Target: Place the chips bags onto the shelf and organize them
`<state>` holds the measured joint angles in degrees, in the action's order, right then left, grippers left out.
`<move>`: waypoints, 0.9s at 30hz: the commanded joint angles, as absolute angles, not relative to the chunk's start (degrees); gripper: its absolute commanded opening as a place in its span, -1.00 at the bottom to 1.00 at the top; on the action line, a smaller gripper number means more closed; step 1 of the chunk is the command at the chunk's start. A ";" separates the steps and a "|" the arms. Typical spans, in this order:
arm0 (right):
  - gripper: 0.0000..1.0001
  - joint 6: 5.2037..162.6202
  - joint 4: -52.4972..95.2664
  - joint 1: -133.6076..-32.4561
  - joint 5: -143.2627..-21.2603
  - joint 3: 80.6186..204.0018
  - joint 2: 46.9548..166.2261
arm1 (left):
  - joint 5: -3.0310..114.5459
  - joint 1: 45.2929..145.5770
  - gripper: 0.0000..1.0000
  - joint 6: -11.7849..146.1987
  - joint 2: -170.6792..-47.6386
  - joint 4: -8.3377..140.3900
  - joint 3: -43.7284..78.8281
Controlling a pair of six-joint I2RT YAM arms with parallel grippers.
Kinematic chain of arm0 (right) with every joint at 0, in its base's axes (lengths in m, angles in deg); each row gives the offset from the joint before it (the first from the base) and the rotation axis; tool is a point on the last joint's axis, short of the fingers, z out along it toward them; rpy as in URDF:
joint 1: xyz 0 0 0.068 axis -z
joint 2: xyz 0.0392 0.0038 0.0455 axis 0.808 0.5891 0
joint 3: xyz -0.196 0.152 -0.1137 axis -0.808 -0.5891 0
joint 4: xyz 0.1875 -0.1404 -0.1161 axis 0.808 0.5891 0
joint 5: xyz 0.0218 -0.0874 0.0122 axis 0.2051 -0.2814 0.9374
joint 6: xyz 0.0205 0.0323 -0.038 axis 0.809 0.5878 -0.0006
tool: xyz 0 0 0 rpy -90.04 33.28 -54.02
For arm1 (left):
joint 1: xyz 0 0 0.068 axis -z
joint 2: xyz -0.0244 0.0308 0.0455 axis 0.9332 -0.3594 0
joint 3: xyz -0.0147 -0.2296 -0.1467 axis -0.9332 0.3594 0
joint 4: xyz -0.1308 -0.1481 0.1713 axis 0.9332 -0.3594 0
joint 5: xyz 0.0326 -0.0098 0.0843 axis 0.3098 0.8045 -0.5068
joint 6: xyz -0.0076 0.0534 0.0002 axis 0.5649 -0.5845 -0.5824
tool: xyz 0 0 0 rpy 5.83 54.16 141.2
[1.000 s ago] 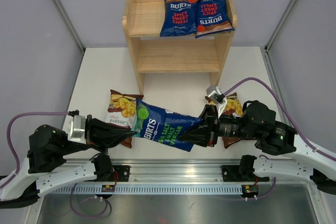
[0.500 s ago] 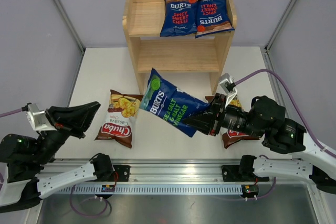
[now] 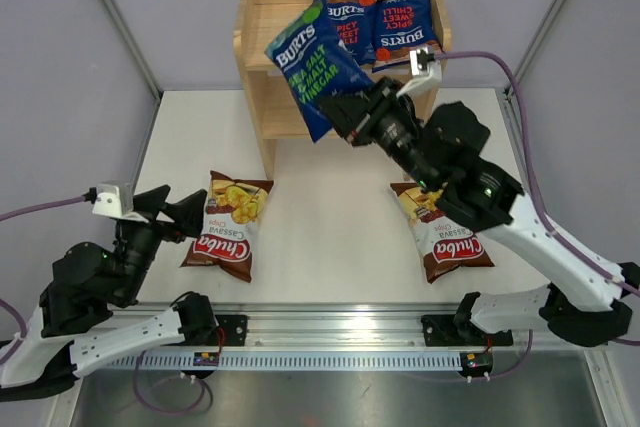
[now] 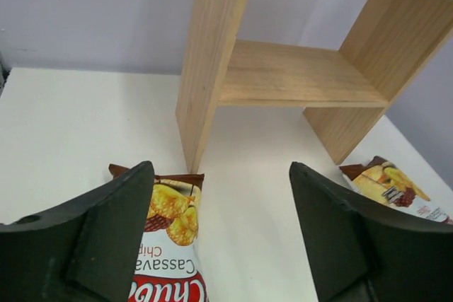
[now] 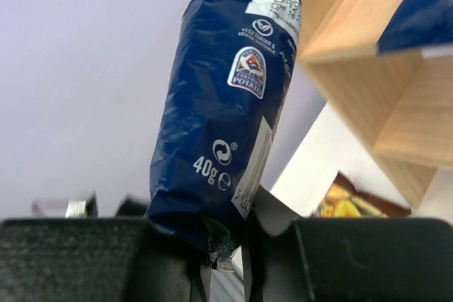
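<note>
While the right gripper (image 3: 347,113) stayed clenched on the bottom seam of the sea salt bag (image 3: 308,59), that bag hung tilted before the left half of the shelf's (image 3: 262,32) top tier. It overlapped one of the two red-label Burts bags (image 3: 406,31) lying at the tier's right end. The left gripper (image 3: 180,215), released and empty, pointed at one Chuba bag (image 3: 230,227) near the table's (image 3: 330,217) front-left corner. The other Chuba bag (image 3: 447,235) lay front-right.
</note>
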<state>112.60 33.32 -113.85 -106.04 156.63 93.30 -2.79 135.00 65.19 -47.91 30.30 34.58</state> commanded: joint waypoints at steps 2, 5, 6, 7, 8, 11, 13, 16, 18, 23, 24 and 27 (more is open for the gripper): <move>-1.00 119.29 25.11 -109.10 -107.56 165.28 102.40 | -5.95 134.94 0.85 64.86 -53.61 30.61 33.91; -1.00 119.63 22.29 -108.93 -114.76 170.11 107.76 | -5.68 133.81 0.98 64.59 -56.07 29.82 33.65; -1.00 119.72 21.41 -108.92 -116.34 172.04 109.08 | -5.07 133.10 0.98 64.42 -56.34 29.99 33.73; -1.00 119.81 19.40 -108.92 -119.66 173.19 111.44 | -3.41 131.18 0.98 64.33 -56.25 30.34 34.08; -1.00 120.42 19.21 -108.92 -121.09 174.50 112.68 | -2.26 130.03 0.98 64.24 -56.08 30.87 34.43; -1.00 122.17 19.56 -108.93 -127.59 179.25 117.43 | 2.30 125.12 0.98 63.80 -55.11 32.36 35.66; -1.00 123.06 19.03 -108.84 -131.64 181.02 120.07 | 4.07 122.91 0.98 63.71 -55.28 32.63 35.93; -1.00 124.20 19.73 -108.49 -133.05 185.22 124.01 | 8.02 119.30 0.98 63.71 -55.81 33.25 36.28; -1.00 126.22 23.57 -107.87 -132.71 190.48 126.57 | 9.17 117.11 0.98 63.62 -56.16 33.51 36.46; -0.98 131.14 31.24 -106.20 -131.30 201.57 135.27 | 10.85 114.64 0.98 63.54 -55.90 33.78 36.81; -0.97 132.02 33.42 -106.20 -132.08 203.33 136.07 | 10.67 114.55 0.98 63.62 -55.73 33.69 36.90; -0.97 133.79 32.92 -106.20 -134.20 202.99 137.74 | 10.67 114.20 0.98 63.54 -54.85 33.86 37.07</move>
